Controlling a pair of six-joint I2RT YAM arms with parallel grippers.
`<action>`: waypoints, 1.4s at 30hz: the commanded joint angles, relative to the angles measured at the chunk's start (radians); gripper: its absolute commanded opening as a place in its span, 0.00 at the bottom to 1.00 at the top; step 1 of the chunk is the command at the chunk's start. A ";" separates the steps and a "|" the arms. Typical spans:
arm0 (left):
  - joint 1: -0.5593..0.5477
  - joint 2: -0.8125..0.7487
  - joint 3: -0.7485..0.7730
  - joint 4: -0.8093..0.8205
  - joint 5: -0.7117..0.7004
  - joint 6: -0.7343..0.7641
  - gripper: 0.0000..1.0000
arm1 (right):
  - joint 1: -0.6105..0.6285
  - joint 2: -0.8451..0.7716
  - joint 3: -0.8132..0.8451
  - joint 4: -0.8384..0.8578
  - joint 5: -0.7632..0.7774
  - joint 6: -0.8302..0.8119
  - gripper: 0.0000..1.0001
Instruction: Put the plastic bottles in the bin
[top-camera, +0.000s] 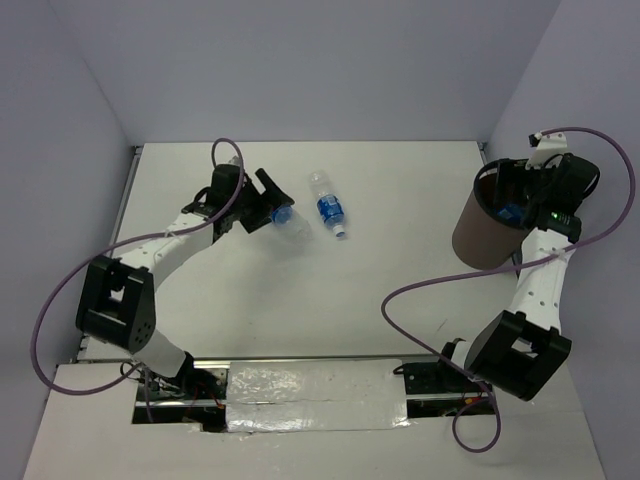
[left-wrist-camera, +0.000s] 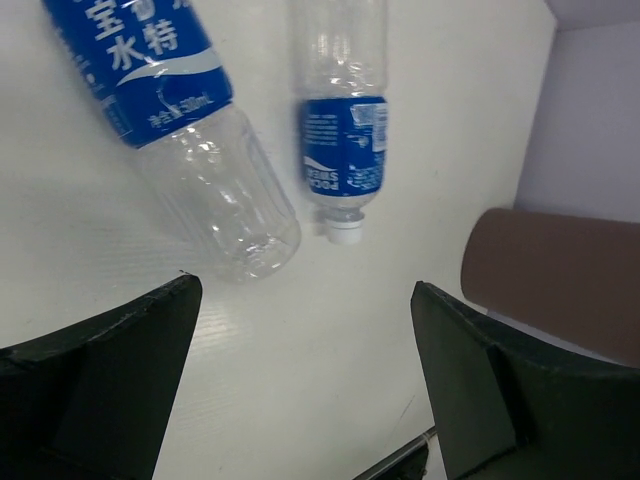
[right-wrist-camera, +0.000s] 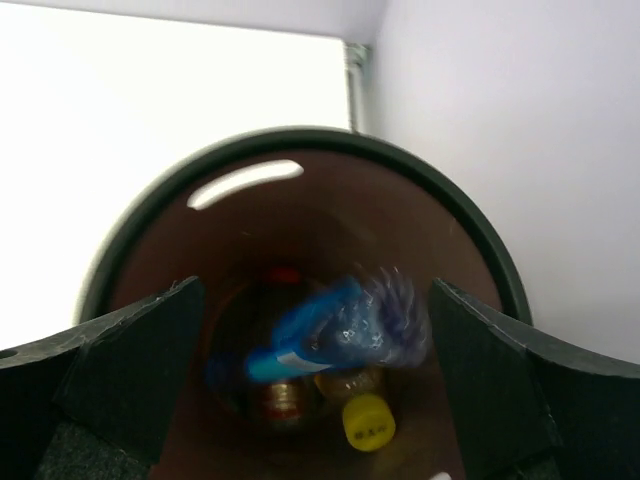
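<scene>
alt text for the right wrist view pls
Looking straight down into the brown bin, its dark rim filling the frame; inside, a blurred blue-labelled bottle shows over a yellow-capped bottle and what looks like a red cap. The right gripper has its dark fingers open at either side.

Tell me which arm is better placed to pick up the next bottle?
Left. The left pincer, open, hovers by the two bottles lying on the table; the right pincer is over the bin, far from them.
</scene>
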 joint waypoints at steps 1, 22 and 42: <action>0.000 0.074 0.099 -0.105 -0.065 -0.042 0.99 | -0.003 -0.036 0.074 0.002 -0.122 0.026 1.00; -0.057 0.672 0.709 -0.617 -0.321 -0.017 0.92 | 0.228 -0.045 0.068 -0.400 -0.605 -0.157 1.00; -0.080 -0.002 -0.067 0.304 0.263 0.163 0.14 | 0.647 0.089 0.024 0.001 -0.532 0.810 1.00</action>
